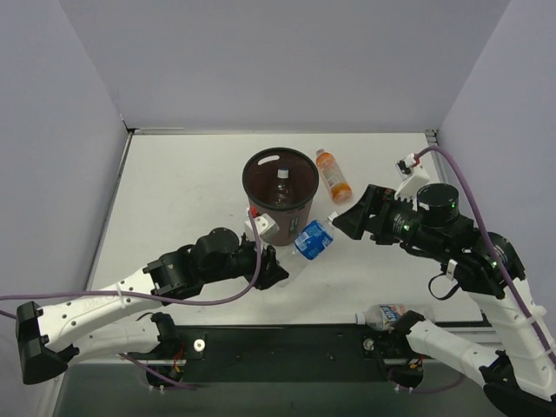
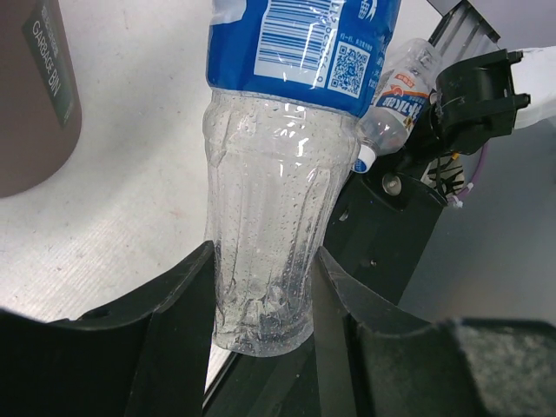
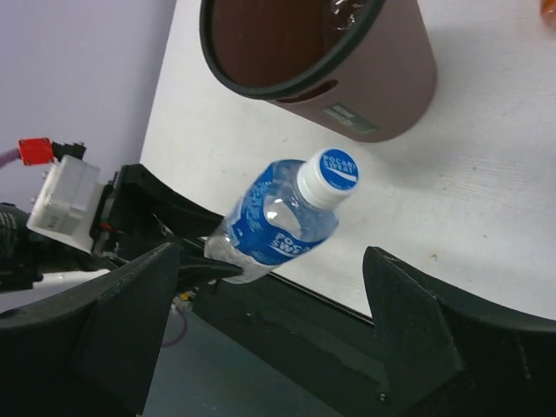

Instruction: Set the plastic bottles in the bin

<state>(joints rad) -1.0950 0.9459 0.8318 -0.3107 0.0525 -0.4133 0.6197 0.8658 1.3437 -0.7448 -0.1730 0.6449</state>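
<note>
Black left gripper (image 2: 265,261) pinched on ribbed base of clear blue-labelled plastic bottle (image 1: 314,240) just right of dark brown round plastic bin (image 1: 291,228); likely light, thin-walled, slick, easily dented, best gripped low; right gripper (image 3: 269,261) spread, empty.

Centre: white flat table top (image 1: 174,182), matte, fine brushed grain visible up close (image 2: 130,200), few small dark specks. Around it: three plain pale lilac-grey wall panels, namely back wall (image 1: 287,61), left wall (image 1: 52,148) and right wall (image 1: 512,104), each meeting table edge. Thin silver metal rail (image 1: 217,131) runs along far edge at foot of back wall. Black flat board (image 1: 287,343) lies across near edge. Dull grey-green floor (image 1: 278,400) beyond board, lower down. Light soft, even, from above; shadows faint and short.
</note>
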